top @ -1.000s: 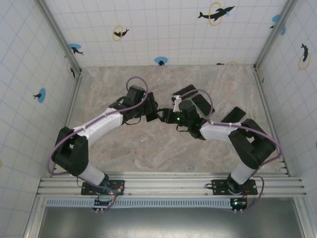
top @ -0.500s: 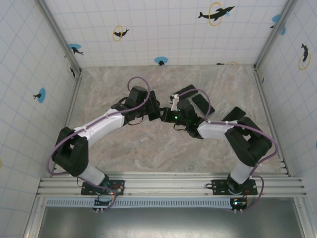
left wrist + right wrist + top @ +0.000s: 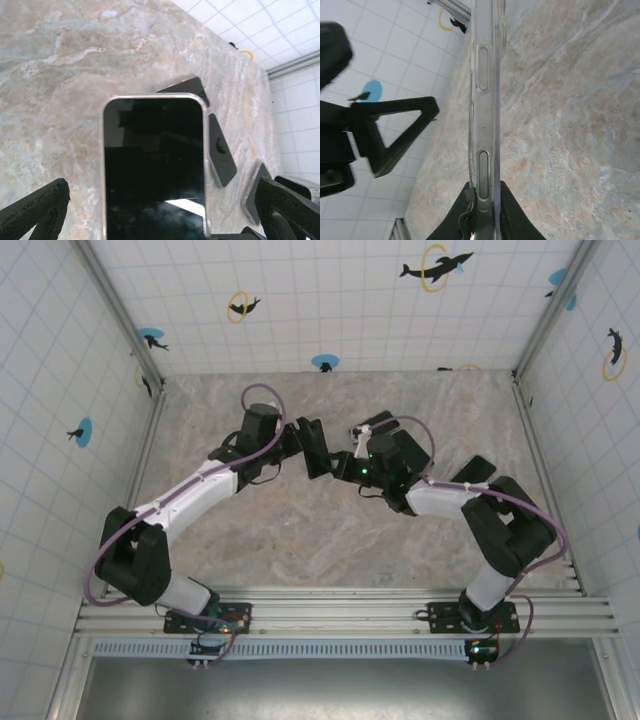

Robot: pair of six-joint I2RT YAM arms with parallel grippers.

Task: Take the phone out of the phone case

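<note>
My right tool [image 3: 484,192] is clamped on the phone case [image 3: 482,90], holding it edge-up above the table's [image 3: 250,530] middle. My left tool [image 3: 312,448] stands wide apart around the phone [image 3: 155,170], without touching it.

- Phone [image 3: 155,170] is showing a glossy black screen inside a silver rim.
- Phone case [image 3: 484,100] is appearing clear and colourless.
- Table [image 3: 300,540] is presenting beige-grey marbling with rust-coloured veins.
- Walls [image 3: 330,290] are displaying white tiles with pale blue grid lines, black dolphins [image 3: 435,265], yellow rings and blue discs.
- Left arm [image 3: 195,495] and right arm [image 3: 440,500] are showing white and black shells, with purple cables [image 3: 260,395].
- Fingers [image 3: 35,210] of the left gripper [image 3: 318,448] are showing textured black.
</note>
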